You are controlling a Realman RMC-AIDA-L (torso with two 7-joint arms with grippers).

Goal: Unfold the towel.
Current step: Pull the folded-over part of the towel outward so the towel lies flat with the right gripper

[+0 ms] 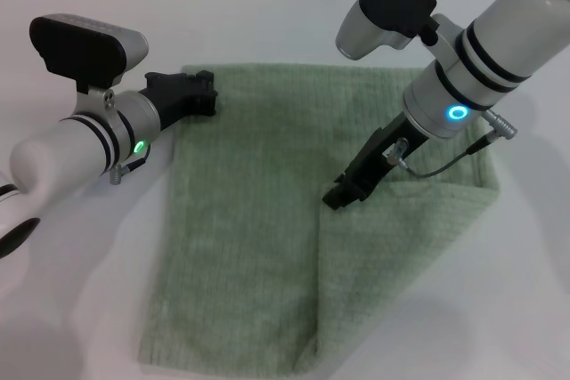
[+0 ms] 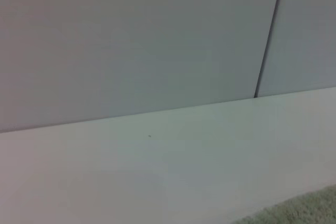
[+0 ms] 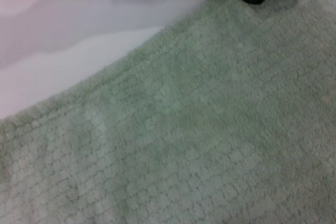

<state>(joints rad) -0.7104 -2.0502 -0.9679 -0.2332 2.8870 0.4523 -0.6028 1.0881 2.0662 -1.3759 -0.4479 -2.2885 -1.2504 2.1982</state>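
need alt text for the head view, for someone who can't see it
A pale green towel lies on a white table, its right part folded over in a flap. The left gripper sits at the towel's far left corner, and the right gripper reaches down to the flap's edge near the middle.

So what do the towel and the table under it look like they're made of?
The towel looks like soft terry cloth, pale green and matte: the right wrist view shows a looped, gridded pile. The table looks like a smooth, hard white surface, perhaps laminate; no grain or weave shows.
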